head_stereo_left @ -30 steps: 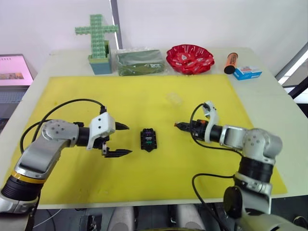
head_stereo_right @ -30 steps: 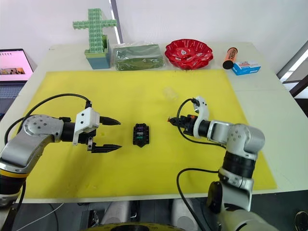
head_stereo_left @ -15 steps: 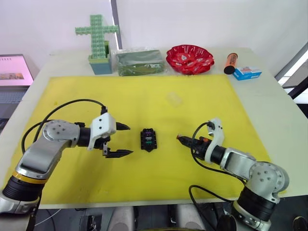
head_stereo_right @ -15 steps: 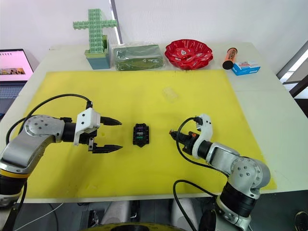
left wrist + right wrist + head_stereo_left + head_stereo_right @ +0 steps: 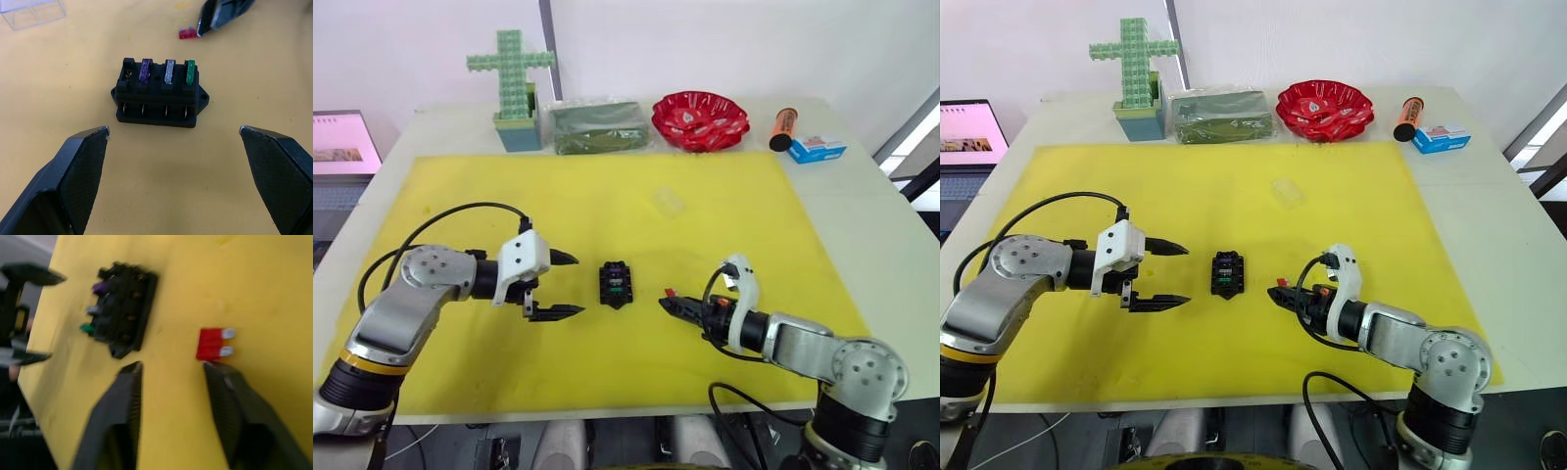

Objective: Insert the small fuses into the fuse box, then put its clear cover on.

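The black fuse box [image 5: 159,95] sits mid-mat with purple, grey and green fuses standing in its slots; one end slot looks empty. A red fuse [image 5: 211,343] lies flat on the yellow mat [image 5: 607,362] to the box's right. My right gripper [image 5: 172,364] is open, low over the mat, one fingertip [image 5: 209,366] right beside the red fuse, nothing between its fingers. My left gripper [image 5: 570,285] is open wide just left of the fuse box [image 5: 616,284], holding nothing. The clear cover [image 5: 669,202] lies on the mat farther back.
Along the table's back edge stand a green block cross [image 5: 512,88], a green packet [image 5: 599,125], a red bowl [image 5: 700,118], an orange tube [image 5: 783,127] and a blue box [image 5: 816,148]. A laptop [image 5: 342,142] sits off the left side.
My right gripper has moved toward the front edge and down to the mat, and has gone from shut to open; the red fuse now lies by its tip. The left arm is unchanged.
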### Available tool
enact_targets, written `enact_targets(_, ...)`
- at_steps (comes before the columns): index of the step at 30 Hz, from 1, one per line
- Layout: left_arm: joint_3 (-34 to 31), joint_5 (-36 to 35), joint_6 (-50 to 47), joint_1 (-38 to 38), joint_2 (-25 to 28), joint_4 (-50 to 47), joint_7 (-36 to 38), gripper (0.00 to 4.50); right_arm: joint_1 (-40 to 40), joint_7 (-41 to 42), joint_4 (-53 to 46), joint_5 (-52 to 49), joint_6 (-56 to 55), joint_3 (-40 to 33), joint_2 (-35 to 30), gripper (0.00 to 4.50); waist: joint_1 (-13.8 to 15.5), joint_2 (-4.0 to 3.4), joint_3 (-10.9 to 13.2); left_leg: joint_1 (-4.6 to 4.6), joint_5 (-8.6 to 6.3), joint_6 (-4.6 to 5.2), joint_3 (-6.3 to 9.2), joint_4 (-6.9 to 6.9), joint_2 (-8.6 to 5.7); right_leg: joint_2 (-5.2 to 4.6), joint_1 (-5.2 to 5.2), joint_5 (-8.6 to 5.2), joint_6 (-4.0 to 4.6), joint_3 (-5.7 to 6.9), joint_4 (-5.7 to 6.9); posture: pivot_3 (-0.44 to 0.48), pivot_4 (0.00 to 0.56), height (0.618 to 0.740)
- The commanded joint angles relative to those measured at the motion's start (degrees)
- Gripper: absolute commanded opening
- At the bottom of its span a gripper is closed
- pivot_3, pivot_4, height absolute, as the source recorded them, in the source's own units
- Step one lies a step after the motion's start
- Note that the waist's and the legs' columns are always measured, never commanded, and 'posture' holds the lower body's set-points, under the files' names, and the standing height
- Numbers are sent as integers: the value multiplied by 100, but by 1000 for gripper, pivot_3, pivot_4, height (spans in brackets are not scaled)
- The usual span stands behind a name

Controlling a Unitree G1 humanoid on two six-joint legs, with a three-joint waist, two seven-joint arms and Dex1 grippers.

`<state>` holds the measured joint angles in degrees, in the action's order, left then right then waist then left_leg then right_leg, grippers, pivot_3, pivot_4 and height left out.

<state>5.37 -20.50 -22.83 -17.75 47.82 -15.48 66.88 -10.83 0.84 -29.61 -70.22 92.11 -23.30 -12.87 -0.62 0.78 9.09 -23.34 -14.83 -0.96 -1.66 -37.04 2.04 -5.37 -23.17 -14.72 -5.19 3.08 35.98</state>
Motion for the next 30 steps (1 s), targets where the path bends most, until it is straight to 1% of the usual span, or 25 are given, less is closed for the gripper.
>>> enact_targets(1,-43,3,107,-58,-32,-90,-28,4500,18,154,-247,-677,38,262,-445,2762,-1,0,0,0,0,0,0,0,0,0,0,0,0,0,0,0,150,740)
enact_targets(3,-34,20,123,-62,-43,-76,-28,4500,-27,225,-157,-1024,-7,340,-757,2762,1,0,0,-1,0,0,0,0,0,0,0,0,0,0,-1,0,150,740)
enact_targets(6,-28,29,123,-74,-57,-65,-23,4500,-224,452,-57,-1185,-198,455,-1333,2762,4,1,0,-1,0,0,1,-2,-1,0,1,0,0,0,-2,0,150,740)
enact_targets(9,-21,41,146,-99,-61,-37,-6,4500,-517,1043,92,-881,-403,666,-2037,2762,8,1,0,-2,0,0,1,-3,-1,0,1,0,0,0,-3,0,150,740)
enact_targets(11,-20,44,166,-128,-60,1,21,4500,-702,1588,232,-638,-561,899,-2499,2762,13,2,0,-1,-1,1,1,-3,-1,1,2,-1,0,2,-5,0,150,740)
enact_targets(14,-14,54,214,-175,-48,64,69,4500,-995,2677,332,-112,-990,1418,-3223,2762,16,2,1,-3,-1,2,-1,-2,-1,1,1,-1,0,2,-9,0,150,740)
enact_targets(16,-4,65,243,-216,-47,114,113,4500,-1409,3284,729,290,-1197,1886,-3583,2762,10,4,2,-3,-1,3,-1,-4,-1,1,2,0,0,2,-10,0,150,740)
enact_targets(17,4,70,254,-238,-52,141,125,4500,-1603,3496,970,410,-1207,2074,-3664,2762,8,4,2,-3,-1,3,-1,-6,-1,1,2,0,0,1,-10,0,150,740)
enact_targets(19,38,99,292,-296,-73,195,136,4500,-2078,4047,1401,1055,-1392,2876,-3956,2762,3,4,2,-3,-1,3,-3,-6,-1,3,2,0,0,1,-10,0,150,740)
enact_targets(21,72,114,303,-364,-112,237,137,4500,-2529,4704,1886,1416,-1526,3427,-4055,2762,5,4,2,-3,-2,3,-5,-3,-1,2,-2,0,0,1,-10,0,150,740)
enact_targets(23,94,131,314,-405,-138,265,143,4500,-2914,5117,2399,1681,-1612,3744,-3975,2762,8,3,3,-6,-2,3,-7,-4,-1,3,-3,-1,0,1,-12,0,150,740)
enact_targets(27,118,157,326,-409,-187,284,119,4500,-3675,5825,3512,2386,-1915,4435,-3570,2762,2,3,3,-7,-2,3,-11,-7,-1,2,-2,0,-1,1,-12,0,150,740)
enact_targets(30,92,133,293,-368,-176,222,95,4500,-4040,6378,3895,2686,-1976,4777,-3380,2762,5,3,4,-7,-2,3,-16,-4,-1,3,-5,0,-1,2,-10,0,150,740)
